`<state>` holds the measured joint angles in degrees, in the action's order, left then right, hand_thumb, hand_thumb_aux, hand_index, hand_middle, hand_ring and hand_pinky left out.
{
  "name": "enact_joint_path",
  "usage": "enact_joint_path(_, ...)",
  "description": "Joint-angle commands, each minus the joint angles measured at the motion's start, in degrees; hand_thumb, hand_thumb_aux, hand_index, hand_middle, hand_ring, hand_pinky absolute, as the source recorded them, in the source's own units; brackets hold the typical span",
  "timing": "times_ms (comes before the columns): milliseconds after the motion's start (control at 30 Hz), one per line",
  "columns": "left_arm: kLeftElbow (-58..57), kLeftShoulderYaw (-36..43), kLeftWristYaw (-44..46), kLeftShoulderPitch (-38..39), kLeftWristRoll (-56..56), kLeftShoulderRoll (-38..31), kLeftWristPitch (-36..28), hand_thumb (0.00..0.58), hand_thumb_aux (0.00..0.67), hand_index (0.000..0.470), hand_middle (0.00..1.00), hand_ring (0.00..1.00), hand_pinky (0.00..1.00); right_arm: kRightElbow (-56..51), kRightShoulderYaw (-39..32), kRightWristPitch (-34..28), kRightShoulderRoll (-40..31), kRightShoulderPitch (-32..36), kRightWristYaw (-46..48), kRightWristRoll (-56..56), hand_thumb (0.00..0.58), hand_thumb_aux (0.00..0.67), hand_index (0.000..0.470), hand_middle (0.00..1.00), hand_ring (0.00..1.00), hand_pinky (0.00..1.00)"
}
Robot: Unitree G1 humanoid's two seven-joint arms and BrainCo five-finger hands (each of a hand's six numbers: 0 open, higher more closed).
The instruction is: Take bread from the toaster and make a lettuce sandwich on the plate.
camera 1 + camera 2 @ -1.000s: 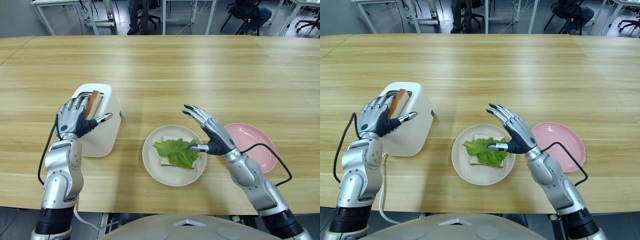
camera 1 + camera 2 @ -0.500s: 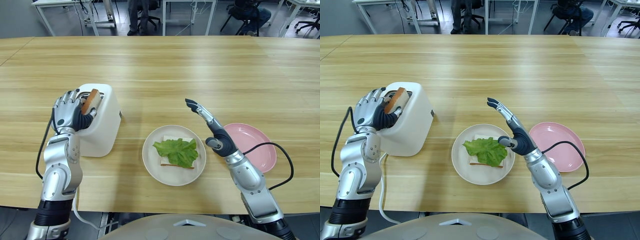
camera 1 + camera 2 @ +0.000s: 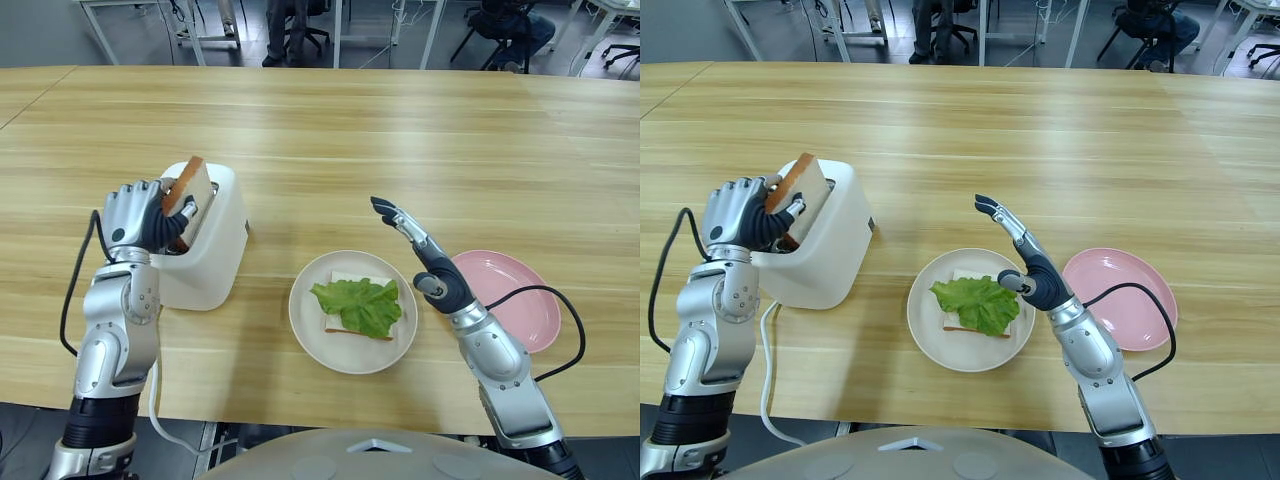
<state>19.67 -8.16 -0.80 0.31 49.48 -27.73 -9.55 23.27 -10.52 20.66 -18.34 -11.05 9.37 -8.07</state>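
Note:
A white toaster stands at the table's left. My left hand is shut on a slice of bread, which tilts half out of the toaster's slot. On the cream plate in the middle lies another bread slice with a lettuce leaf on top. My right hand hovers just right of the plate, fingers straight and open, holding nothing.
A pink plate lies to the right of the cream plate, behind my right forearm. The toaster's cord hangs over the table's near edge. Chairs and table legs stand beyond the far edge.
My left hand has closed on the bread slice and lifted it partly out of the toaster. My right hand drew back from the lettuce to the plate's right side.

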Motion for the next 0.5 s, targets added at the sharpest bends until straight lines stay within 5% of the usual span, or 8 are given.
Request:
enact_joint_path(33, 4.31, -4.15, -3.33, -2.84, -2.95, -1.40, 2.76, 0.580, 0.670, 0.460, 1.00, 1.00, 1.00, -0.21, 1.19, 1.67, -0.84, 0.28, 0.30, -3.09, 0.000, 0.000, 0.000, 0.00, 0.00, 0.00)
enact_joint_path(233, 8.99, -8.83, -3.53, -6.63, -9.84, -3.72, 7.72, 0.580, 0.670, 0.460, 1.00, 1.00, 1.00, -3.74, 5.92, 10.71, -4.85, 3.11, -6.66, -18.50, 0.000, 0.000, 0.000, 0.00, 0.00, 0.00)
enact_joint_path(500, 8.51, -1.15, 12.92, -10.59, -25.48, -7.77, 13.21, 0.580, 0.670, 0.460, 1.00, 1.00, 1.00, -7.69, 12.16, 21.59, -11.28, 6.83, -19.73, -34.82, 0.000, 0.000, 0.000, 0.00, 0.00, 0.00)
